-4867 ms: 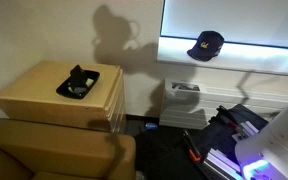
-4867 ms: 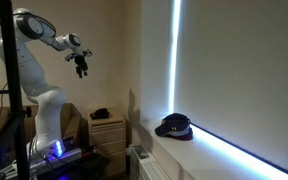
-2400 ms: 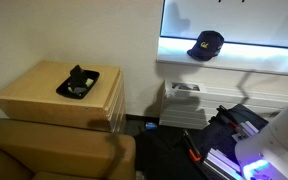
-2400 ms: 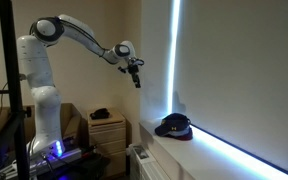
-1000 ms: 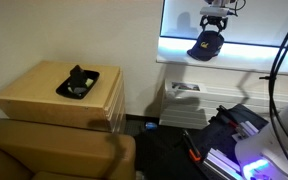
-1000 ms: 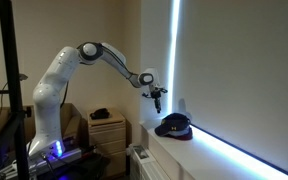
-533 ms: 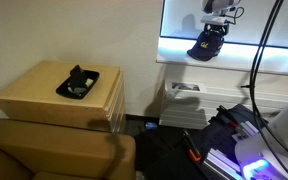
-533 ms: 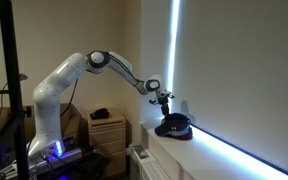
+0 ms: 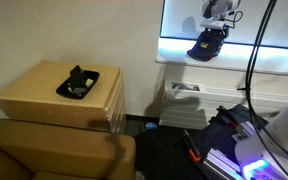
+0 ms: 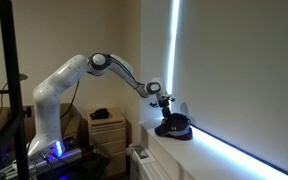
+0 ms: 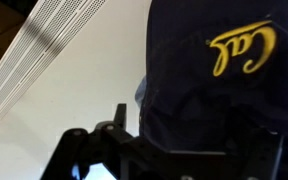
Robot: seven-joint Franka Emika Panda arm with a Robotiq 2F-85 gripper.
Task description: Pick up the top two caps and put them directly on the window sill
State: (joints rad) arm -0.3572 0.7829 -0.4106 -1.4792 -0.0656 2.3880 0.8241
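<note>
Wrist view: a navy cap [image 11: 209, 95] with a yellow cursive "Cal" logo [image 11: 244, 50] fills the right of the picture. It sits on the white window sill [image 11: 64, 100].

In both exterior views the robot arm [image 10: 109, 64] stretches out to the sill. The hand [image 9: 215, 32] sits right on top of the cap stack [image 9: 205, 48], touching its crown or just above it. The fingers are spread, not closed on fabric (in the wrist view they are dark shapes cut off at the bottom edge). The stack reads as three caps: navy on top, grey-blue under it and dark red at the bottom.

Judged from this, the task is at its very start. The hand is at the first grasp and no cap is lifted. Both top caps remain to be taken off and laid on bare sill beside the stack.

The logo panel faces into the room. In an exterior view the stack [image 10: 173, 126] seems to lie with its long axis along the sill and its brim toward the arm's side, though it is small and dim.
</note>
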